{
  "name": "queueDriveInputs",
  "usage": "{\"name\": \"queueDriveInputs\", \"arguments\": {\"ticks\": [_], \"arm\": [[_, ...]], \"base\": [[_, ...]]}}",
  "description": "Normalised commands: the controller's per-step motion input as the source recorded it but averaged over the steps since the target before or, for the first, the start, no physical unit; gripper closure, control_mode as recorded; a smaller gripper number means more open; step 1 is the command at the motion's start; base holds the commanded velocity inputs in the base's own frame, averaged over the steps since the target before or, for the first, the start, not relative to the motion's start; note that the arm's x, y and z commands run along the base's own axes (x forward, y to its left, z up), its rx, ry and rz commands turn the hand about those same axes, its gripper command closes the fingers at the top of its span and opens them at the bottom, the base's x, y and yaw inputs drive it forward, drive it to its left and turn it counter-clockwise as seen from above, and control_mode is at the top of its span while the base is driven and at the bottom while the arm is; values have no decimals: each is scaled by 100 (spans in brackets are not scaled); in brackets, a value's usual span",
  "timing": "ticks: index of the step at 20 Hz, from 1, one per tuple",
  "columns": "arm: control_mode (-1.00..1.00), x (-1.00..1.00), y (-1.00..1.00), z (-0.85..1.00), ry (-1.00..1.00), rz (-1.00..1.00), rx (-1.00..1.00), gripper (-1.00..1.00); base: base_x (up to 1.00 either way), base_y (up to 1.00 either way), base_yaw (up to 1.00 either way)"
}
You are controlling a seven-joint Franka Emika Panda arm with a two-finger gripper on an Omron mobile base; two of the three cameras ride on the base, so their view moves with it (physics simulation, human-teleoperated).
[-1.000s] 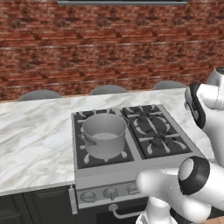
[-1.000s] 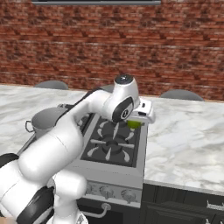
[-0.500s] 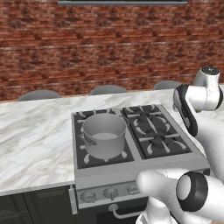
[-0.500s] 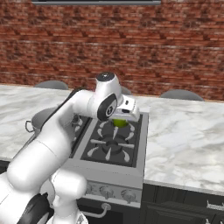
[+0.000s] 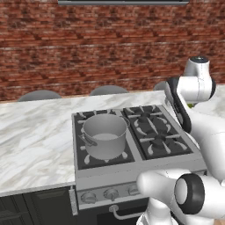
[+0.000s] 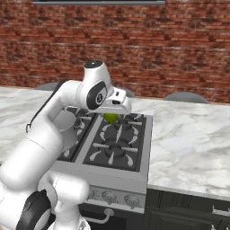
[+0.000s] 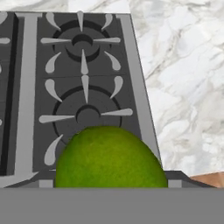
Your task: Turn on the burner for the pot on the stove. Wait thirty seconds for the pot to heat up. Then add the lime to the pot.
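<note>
Gripper point(image 6: 111, 116) clamped around the lime point(image 6: 110, 117), mid-frame in the right base view, above the stove point(image 6: 134, 170). Pot point(image 5: 104, 135) on the front left burner, centre-left of the left base view.

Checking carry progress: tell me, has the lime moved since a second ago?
Yes. The lime has travelled left across the stove, toward the pot.

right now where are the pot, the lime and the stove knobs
pot point(image 5: 105, 139): left base view, on its brushed-metal side wall.
lime point(image 6: 110, 117): right base view, on the green skin showing under the hand.
stove knobs point(image 5: 110, 193): left base view, on the middle knob of the front panel.
</note>
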Motion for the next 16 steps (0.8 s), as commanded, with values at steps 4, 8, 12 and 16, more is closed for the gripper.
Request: {"name": "queueDriveInputs", "arguments": {"ticks": [4, 8, 12, 16], "arm": [[-100, 0, 41, 1, 0, 0, 0, 100], [-100, 0, 46, 0, 0, 0, 7, 100], [-100, 0, 49, -10, 0, 0, 7, 100], [-100, 0, 48, -17, 0, 0, 6, 100]], "base": [[0, 0, 0], [0, 0, 0], [0, 0, 0], [0, 0, 0]]}}
